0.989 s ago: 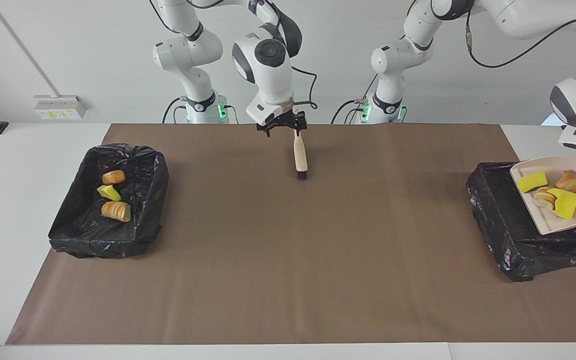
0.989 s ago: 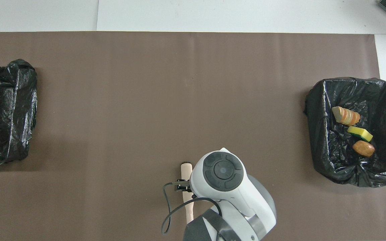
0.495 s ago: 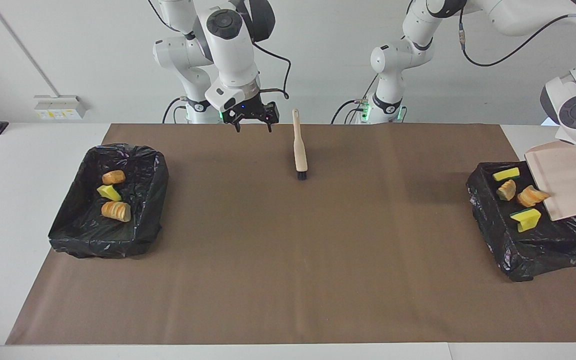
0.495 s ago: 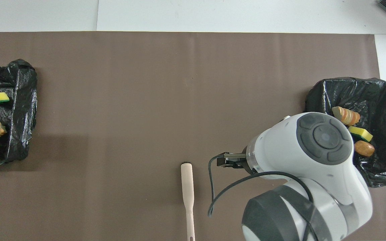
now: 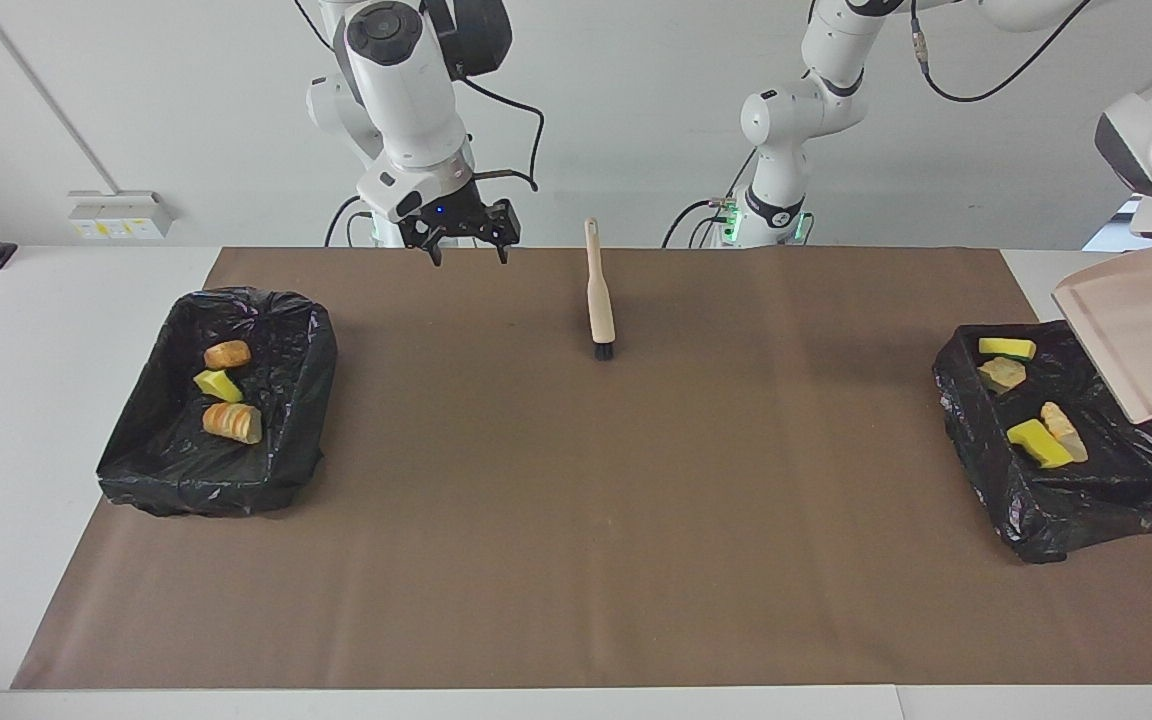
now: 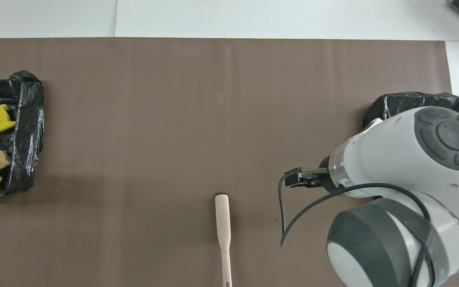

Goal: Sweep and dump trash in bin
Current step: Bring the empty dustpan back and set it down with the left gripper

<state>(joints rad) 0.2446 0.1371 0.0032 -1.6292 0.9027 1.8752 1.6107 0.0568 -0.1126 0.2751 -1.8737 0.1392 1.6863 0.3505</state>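
You are looking at a job nearly finished: the trash is lying in the two black-lined bins, none showing on the desk. The left end effector, off frame, is holding the tilted dustpan (apparently emptied) over one bin; the right end effector is hanging wide, empty, beside the brush.

In the overhead view the right arm is covering most of the bin at its end of the tabletop, hiding what lies inside. The other bin is running off that view's edge. In the facing view the dustpan is running off the edge, its handle and the left pincer out of sight.
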